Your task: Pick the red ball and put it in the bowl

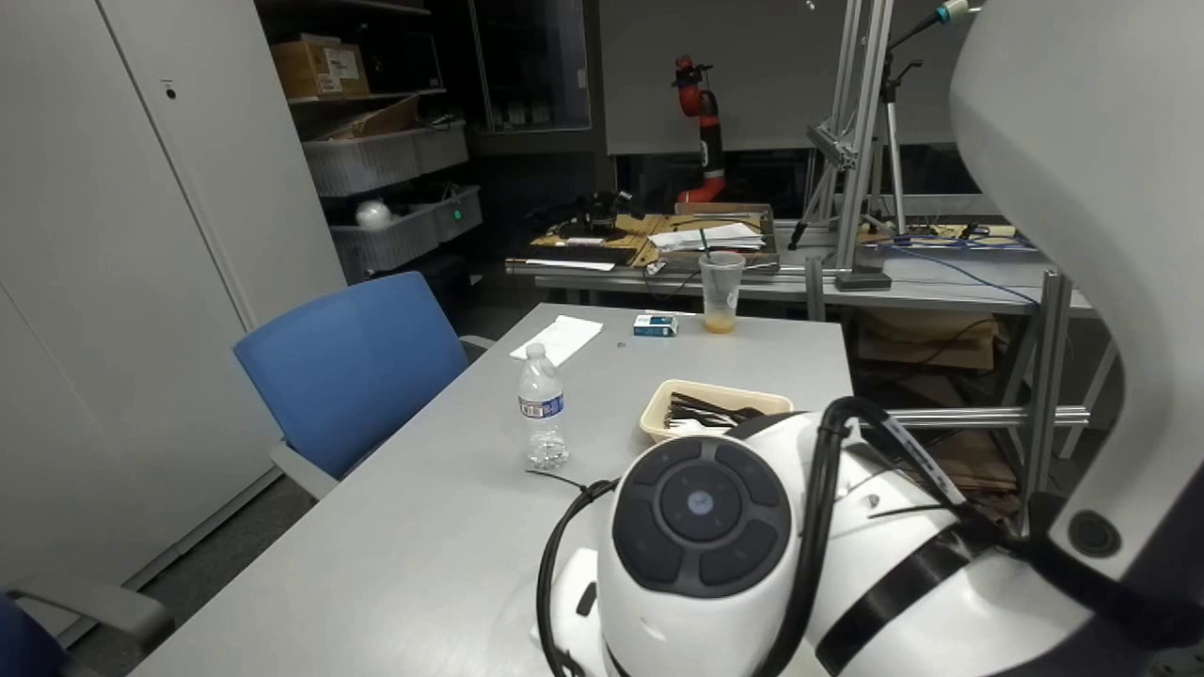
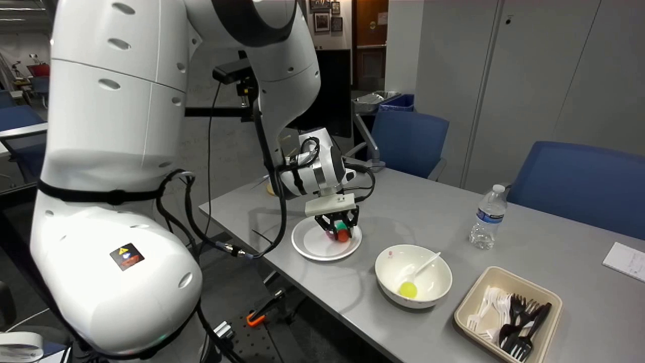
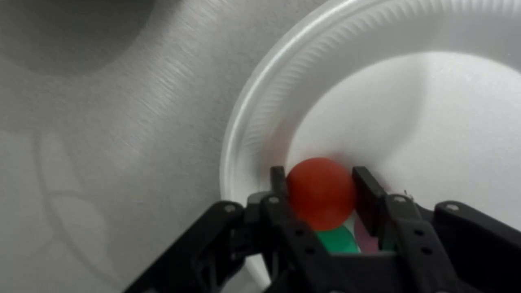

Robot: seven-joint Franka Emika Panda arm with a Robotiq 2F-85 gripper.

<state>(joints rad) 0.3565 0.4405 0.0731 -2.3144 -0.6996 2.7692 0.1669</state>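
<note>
1. One red ball [image 3: 320, 193] sits between the fingers of my gripper [image 3: 320, 179]; the jaws look narrowed onto it, touching both sides. Too shallow a pinch could let it slip as I lift.
2. Under the gripper, a green item [image 3: 338, 240] and a pink item [image 3: 365, 239] show just beside the red ball; a finger wedged against either could weaken my hold.
3. Below all these lies the plate [image 3: 456, 110], light by its look; a fingertip catching its rim could drag it along.
4. Well apart from the gripper, the bowl [image 2: 395, 264] holds a yellow ball [image 2: 408, 289] and a spoon [image 2: 427, 265]. Travelling too low, I'd strike its rim; releasing high, I risk a bounce.
</note>
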